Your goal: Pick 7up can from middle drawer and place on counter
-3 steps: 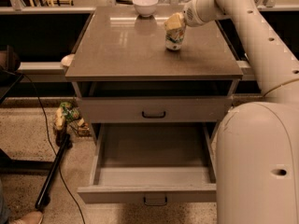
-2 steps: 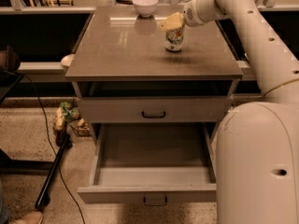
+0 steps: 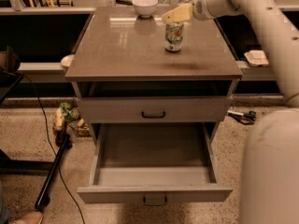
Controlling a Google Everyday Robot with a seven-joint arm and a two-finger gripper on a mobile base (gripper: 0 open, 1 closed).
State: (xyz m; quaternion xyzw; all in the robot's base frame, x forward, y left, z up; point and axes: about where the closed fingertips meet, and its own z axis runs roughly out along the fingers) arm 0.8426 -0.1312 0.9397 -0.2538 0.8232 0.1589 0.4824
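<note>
Currently noting pale yellowish gripper (image 3: 176, 15) hovering just above small white-green 7up can (image 3: 174, 36) standing upright on glossy grey-brown counter slab (image 3: 117, 50); fully open and holding nothing; risking toppling can if retreating sideways low

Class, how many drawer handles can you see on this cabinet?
2. One handle is on the closed drawer under the counter; the other is on the open middle drawer. The gripper sits just above the 7up can.
</note>
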